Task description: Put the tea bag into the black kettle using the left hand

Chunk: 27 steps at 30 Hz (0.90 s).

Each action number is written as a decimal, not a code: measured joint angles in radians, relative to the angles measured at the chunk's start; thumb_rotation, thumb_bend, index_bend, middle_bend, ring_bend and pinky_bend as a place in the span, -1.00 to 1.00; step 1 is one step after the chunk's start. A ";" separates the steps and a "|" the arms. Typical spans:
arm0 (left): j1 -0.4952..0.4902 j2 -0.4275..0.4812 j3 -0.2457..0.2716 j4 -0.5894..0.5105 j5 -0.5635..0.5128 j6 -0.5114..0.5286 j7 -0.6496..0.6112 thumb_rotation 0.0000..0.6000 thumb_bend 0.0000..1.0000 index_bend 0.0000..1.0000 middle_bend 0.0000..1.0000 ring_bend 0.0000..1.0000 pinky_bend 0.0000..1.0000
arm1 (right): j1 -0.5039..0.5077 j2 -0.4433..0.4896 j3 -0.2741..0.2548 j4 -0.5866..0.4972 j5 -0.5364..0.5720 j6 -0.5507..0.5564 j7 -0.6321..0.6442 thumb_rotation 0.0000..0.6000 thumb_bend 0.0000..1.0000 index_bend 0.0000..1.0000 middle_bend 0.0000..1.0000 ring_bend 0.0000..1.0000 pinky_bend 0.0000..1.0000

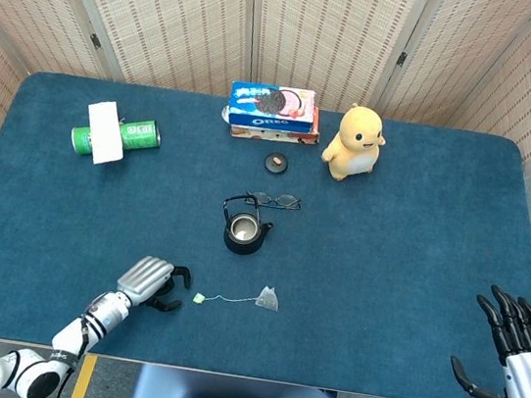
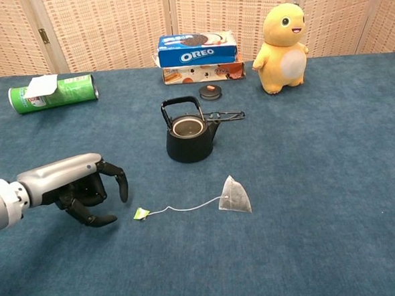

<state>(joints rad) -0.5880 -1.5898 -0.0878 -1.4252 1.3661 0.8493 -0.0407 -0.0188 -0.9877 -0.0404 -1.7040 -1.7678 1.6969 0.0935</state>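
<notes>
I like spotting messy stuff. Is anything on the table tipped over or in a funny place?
Yes. The green can lies on its side at the far left with a white paper draped over it. The kettle lid sits apart from the open black kettle, by the cookie boxes. Nothing looks spilled.

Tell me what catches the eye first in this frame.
The bright yellow plush toy at the table's far edge stands out. Mid-table sits the small black kettle, lid off, the pyramid-shaped tea bag just in front. The silver-and-black left hand hovers beside the string's green tag.
</notes>
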 measured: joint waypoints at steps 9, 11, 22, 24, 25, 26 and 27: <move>-0.047 -0.020 -0.004 0.002 -0.024 -0.047 0.019 1.00 -0.29 -0.10 1.00 1.00 1.00 | -0.010 0.004 0.003 0.005 -0.006 0.020 0.018 0.13 -0.20 -1.00 -1.00 -0.96 -1.00; -0.055 -0.023 -0.005 0.001 -0.035 -0.054 0.029 1.00 -0.29 -0.11 1.00 1.00 1.00 | -0.012 0.006 0.004 0.007 -0.005 0.023 0.023 0.13 -0.20 -1.00 -1.00 -0.96 -1.00; -0.085 -0.043 -0.010 0.033 -0.096 -0.098 0.035 1.00 -0.19 -0.04 1.00 1.00 1.00 | -0.019 0.011 0.009 0.014 -0.002 0.032 0.041 0.13 -0.20 -1.00 -1.00 -0.96 -1.00; -0.089 -0.046 -0.007 0.039 -0.100 -0.103 0.032 1.00 -0.17 -0.03 1.00 1.00 1.00 | -0.019 0.011 0.010 0.014 -0.003 0.031 0.041 0.13 -0.20 -1.00 -1.00 -0.96 -1.00; -0.091 -0.047 -0.006 0.041 -0.101 -0.106 0.032 1.00 -0.16 -0.02 1.00 1.00 1.00 | -0.019 0.011 0.009 0.014 -0.005 0.031 0.041 0.13 -0.20 -1.00 -1.00 -0.96 -1.00; -0.092 -0.049 -0.005 0.043 -0.102 -0.108 0.032 0.99 -0.14 -0.01 1.00 1.00 1.00 | -0.020 0.011 0.009 0.014 -0.006 0.032 0.041 0.13 -0.20 -1.00 -1.00 -0.96 -1.00; -0.095 -0.051 -0.002 0.047 -0.104 -0.110 0.033 0.97 -0.13 -0.01 1.00 1.00 1.00 | -0.021 0.011 0.010 0.014 -0.007 0.034 0.041 0.13 -0.20 -1.00 -1.00 -0.96 -1.00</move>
<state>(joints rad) -0.6828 -1.6411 -0.0899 -1.3780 1.2620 0.7391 -0.0081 -0.0396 -0.9766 -0.0308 -1.6898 -1.7747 1.7312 0.1349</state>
